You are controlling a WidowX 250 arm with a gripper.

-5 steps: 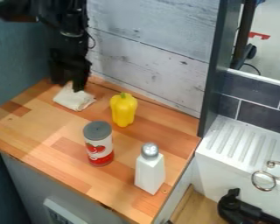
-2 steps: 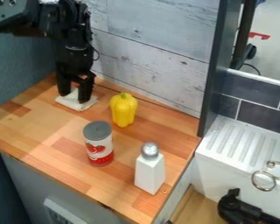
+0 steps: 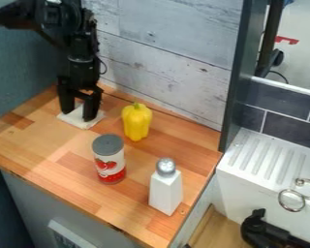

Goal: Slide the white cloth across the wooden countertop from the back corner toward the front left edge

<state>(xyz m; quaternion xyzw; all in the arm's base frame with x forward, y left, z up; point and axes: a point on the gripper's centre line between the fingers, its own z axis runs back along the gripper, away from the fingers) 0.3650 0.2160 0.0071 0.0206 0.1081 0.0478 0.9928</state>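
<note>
The black gripper (image 3: 77,115) hangs down at the back left of the wooden counter, its two fingers spread apart over a folded white cloth (image 3: 77,121). One finger comes down near each side of the cloth; whether they touch it I cannot tell. Right of the gripper stands a yellow bell pepper (image 3: 137,122) with a green stem. Nearer the front is an upright can (image 3: 109,159) with a grey lid and a red and white label. To its right stands a white shaker (image 3: 165,188) with a silver top.
A white wooden wall (image 3: 164,72) rises behind the counter (image 3: 67,167), and a dark upright post (image 3: 239,77) stands at its right. Beyond that are a white ribbed sink unit (image 3: 264,157), metal rings (image 3: 292,200) and a black object (image 3: 264,232).
The gripper has come down and forward over the cloth, its spread fingers now turned into view. The cloth has shifted slightly left and forward since the last earlier frame. The other objects stayed put.
</note>
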